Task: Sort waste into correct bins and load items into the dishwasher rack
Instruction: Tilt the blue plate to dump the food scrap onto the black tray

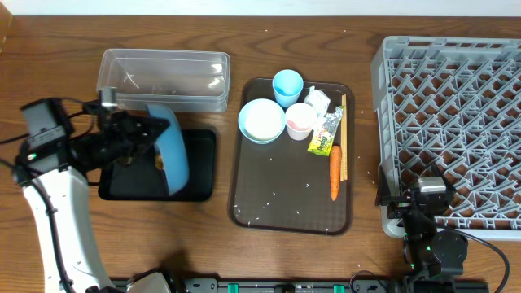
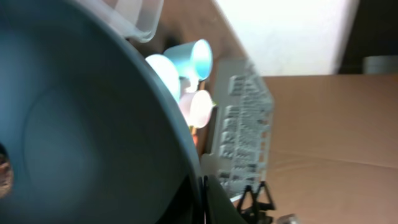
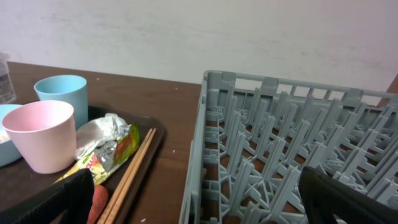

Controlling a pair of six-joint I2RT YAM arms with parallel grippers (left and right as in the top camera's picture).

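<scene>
**Q:** Which colours lie on the flat dark-brown plastic serving tray [image 1: 285, 203]?
**A:** At twelve o'clock, a light-blue plastic cup [image 1: 287, 85], a pale-pink plastic cup [image 1: 299, 120] and a white round bowl [image 1: 261, 120]. At three o'clock, an orange carrot [image 1: 334, 172], a yellow-green printed snack wrapper [image 1: 324, 137] and tan wooden chopsticks [image 1: 343, 122]. White specks dot the brown.
**Q:** And around the tray?
**A:** At nine o'clock, a large blue round plate [image 1: 172, 150] and a shallow black rectangular tray [image 1: 199, 175]. At three o'clock, a grey lattice-patterned plastic rack [image 1: 456, 122].

Even light (left wrist view blurred)

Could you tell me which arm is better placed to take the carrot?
Right: right gripper is open, empty, by the rack, nearer the carrot; left gripper holds the plate over the black tray.
</scene>
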